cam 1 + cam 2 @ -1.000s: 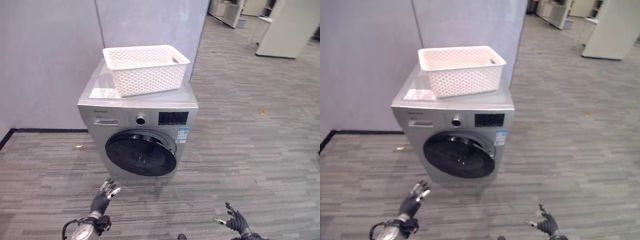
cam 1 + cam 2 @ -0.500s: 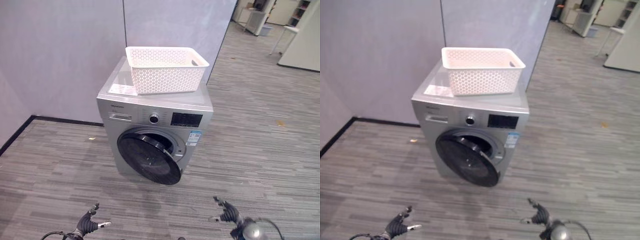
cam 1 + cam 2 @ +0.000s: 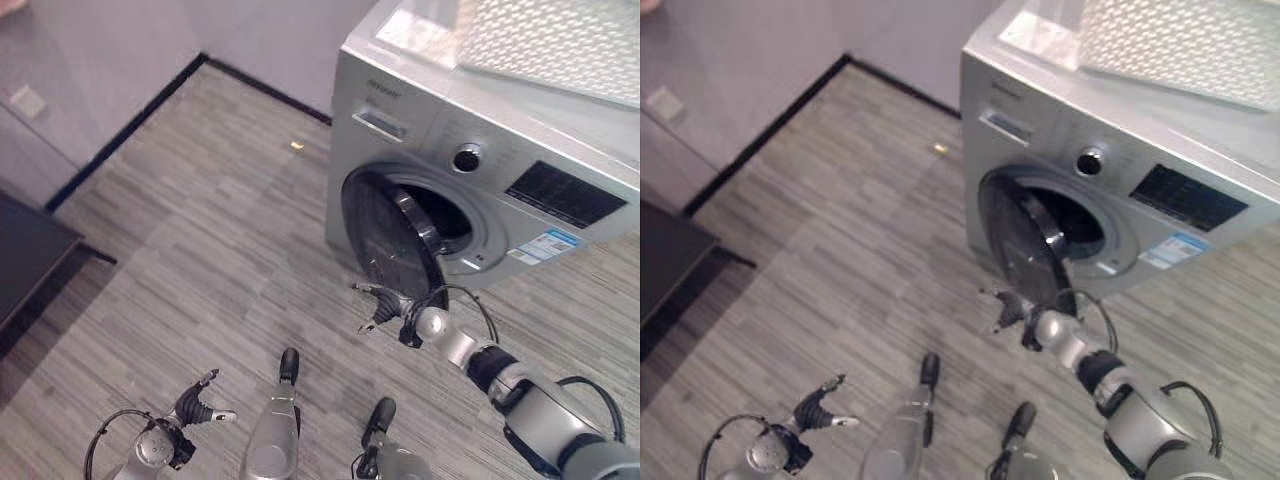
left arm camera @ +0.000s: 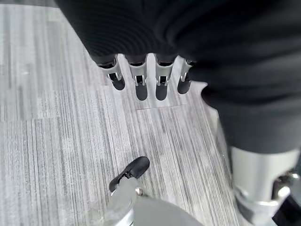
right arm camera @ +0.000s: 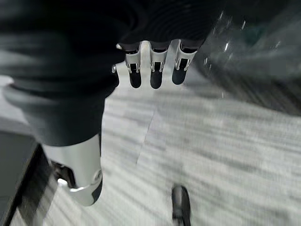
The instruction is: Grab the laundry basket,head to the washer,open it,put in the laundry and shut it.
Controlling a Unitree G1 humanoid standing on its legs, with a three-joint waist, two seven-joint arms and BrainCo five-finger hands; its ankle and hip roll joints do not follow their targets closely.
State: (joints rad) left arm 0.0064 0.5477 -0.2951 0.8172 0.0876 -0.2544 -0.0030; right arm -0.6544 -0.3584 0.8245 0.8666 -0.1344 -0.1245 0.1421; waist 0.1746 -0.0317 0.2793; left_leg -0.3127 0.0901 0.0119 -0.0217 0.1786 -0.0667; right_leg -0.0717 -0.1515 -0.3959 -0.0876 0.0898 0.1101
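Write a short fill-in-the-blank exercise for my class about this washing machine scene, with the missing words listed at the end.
1. The round door of the washer stands ____.
2. The white basket sits on ____ of the washer.
3. The robot's ____ hand reaches toward the lower edge of the door.
4. The left hand hangs low over the ____, holding nothing.

Missing words: open; top; right; floor

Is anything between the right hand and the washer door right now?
Nothing visible. The right hand, fingers open, reaches toward the lower edge of the half-open washer door, with bare floor below it. Whether it touches the door I cannot tell. The laundry basket sits on top of the washer.
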